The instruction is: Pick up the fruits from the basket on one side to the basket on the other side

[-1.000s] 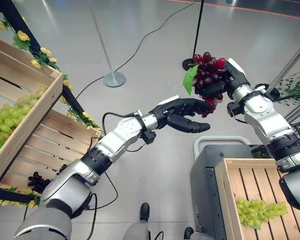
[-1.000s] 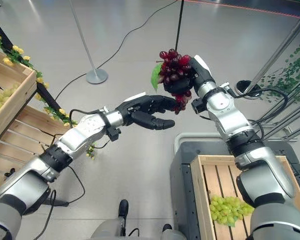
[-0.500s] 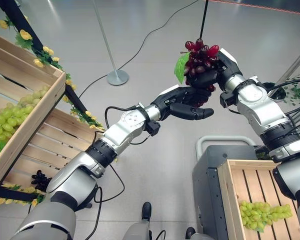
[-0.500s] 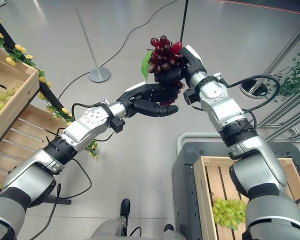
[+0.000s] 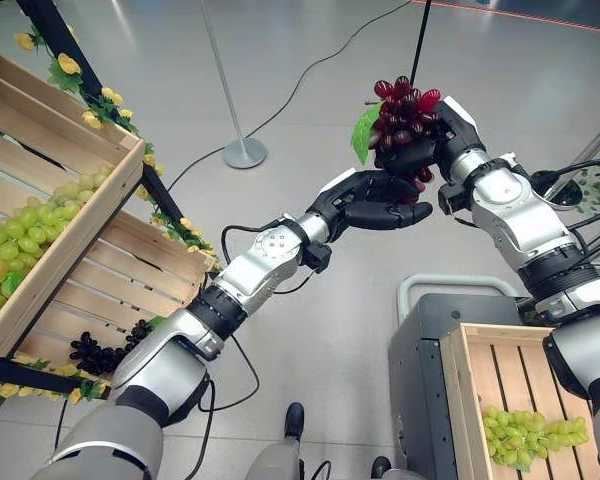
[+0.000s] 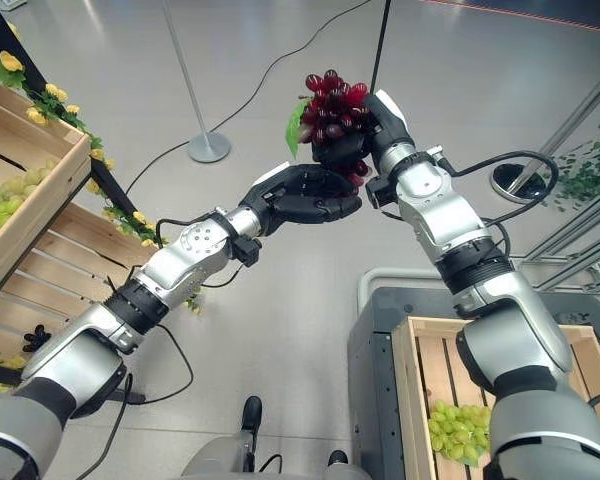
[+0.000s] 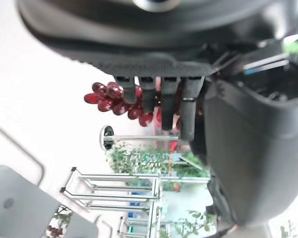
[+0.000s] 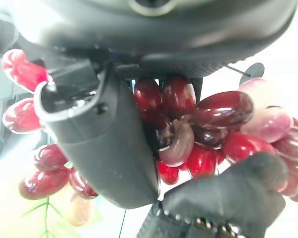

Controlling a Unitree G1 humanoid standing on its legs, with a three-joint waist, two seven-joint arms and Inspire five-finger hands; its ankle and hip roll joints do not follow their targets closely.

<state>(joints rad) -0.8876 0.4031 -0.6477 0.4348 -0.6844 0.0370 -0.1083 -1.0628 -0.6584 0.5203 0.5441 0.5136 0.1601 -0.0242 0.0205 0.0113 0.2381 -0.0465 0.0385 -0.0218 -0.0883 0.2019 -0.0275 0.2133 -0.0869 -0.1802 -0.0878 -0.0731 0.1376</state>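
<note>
A bunch of red grapes [image 5: 400,110] with a green leaf is held high over the floor, and my right hand [image 5: 432,152] is shut on it from the right. In the right wrist view the red grapes [image 8: 216,126] bulge out between the thumb [image 8: 99,144] and the fingers. My left hand [image 5: 368,205] reaches in from the lower left, open, with its fingers stretched out right under the bunch's lower grapes. In the left wrist view those straight fingers [image 7: 161,106] point at the grapes [image 7: 109,99] just past them.
A slanted wooden crate [image 5: 75,235] at the left holds green grapes [image 5: 30,225]; dark grapes [image 5: 95,355] lie on the shelf below it. A wooden crate [image 5: 460,400] with green grapes [image 5: 530,435] sits on a grey cart [image 5: 420,365] at lower right. A pole base [image 5: 245,152] stands on the floor.
My left hand has risen toward the right and closed the gap under the bunch. My right hand with the grapes has come slightly left toward it. The camera has shifted too.
</note>
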